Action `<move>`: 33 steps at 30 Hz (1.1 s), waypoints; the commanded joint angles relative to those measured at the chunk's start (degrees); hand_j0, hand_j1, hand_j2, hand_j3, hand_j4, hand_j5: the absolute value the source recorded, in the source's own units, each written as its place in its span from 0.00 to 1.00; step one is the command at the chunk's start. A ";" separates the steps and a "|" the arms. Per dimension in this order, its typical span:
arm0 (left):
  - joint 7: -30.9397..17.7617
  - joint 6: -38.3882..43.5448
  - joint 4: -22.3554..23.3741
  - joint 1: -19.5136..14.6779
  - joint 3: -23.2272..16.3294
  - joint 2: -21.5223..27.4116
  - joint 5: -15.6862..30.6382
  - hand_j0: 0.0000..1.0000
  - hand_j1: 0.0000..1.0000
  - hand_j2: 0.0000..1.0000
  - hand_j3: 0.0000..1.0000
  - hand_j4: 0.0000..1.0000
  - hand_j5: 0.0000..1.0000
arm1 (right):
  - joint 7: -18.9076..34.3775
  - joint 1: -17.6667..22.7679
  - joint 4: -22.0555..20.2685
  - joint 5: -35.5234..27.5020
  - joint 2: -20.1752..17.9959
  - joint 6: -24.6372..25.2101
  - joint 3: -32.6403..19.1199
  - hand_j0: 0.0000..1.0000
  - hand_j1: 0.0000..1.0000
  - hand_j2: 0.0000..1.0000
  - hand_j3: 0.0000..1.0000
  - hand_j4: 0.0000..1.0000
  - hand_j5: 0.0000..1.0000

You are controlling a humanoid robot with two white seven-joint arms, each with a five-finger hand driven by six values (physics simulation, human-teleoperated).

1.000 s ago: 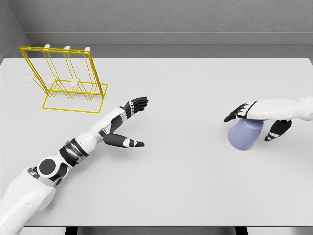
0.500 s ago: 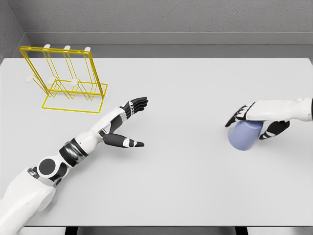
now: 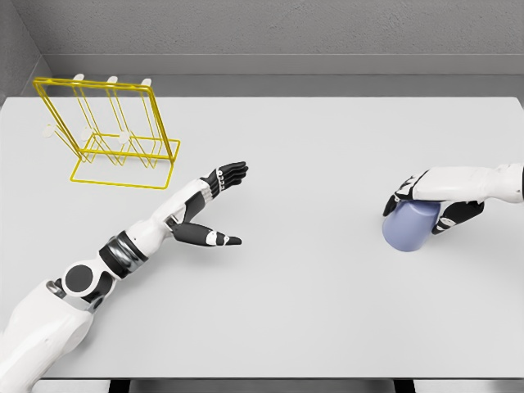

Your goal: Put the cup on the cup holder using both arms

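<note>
A pale blue cup (image 3: 408,228) lies on the white table (image 3: 311,311) at the right. My right hand (image 3: 426,205) sits on top of it, fingers curled over its far side and thumb pressed against its near right side. The yellow wire cup holder (image 3: 106,131) with white pegs stands at the table's far left. My left hand (image 3: 223,201) hovers over the table's left middle, fingers spread, thumb pointing right, holding nothing.
A grey wall runs behind the table's far edge. Broad bare tabletop separates the two hands and also the cup from the holder.
The right hand's fingers and thumb have closed in around the cup, the thumb drawing in from the right. The left arm has not moved.
</note>
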 commanded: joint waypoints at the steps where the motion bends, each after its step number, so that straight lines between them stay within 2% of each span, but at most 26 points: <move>1: 0.00 0.00 -0.05 0.00 -0.02 0.00 0.25 1.00 1.00 1.00 1.00 1.00 1.00 | 0.64 0.00 -0.01 0.57 0.20 -0.72 0.85 0.68 0.68 0.68 0.68 0.68 0.68; 4: 0.00 0.00 -0.05 0.00 -0.02 0.00 0.25 1.00 1.00 1.00 1.00 1.00 1.00 | 0.64 0.00 -0.01 0.57 0.20 -0.72 0.85 0.65 0.65 0.65 0.65 0.65 0.65; 16: 0.00 0.00 0.04 0.00 -0.02 0.00 0.34 1.00 1.00 1.00 1.00 1.00 1.00 | 0.64 -0.52 -0.01 0.31 0.20 -0.72 0.24 0.66 0.66 0.66 0.66 0.66 0.66; 33: -0.09 0.00 0.04 0.00 -0.02 0.08 0.25 1.00 1.00 1.00 1.00 1.00 1.00 | 0.64 -3.86 -0.54 0.05 0.29 -0.72 0.15 0.66 0.66 0.66 0.66 0.66 0.66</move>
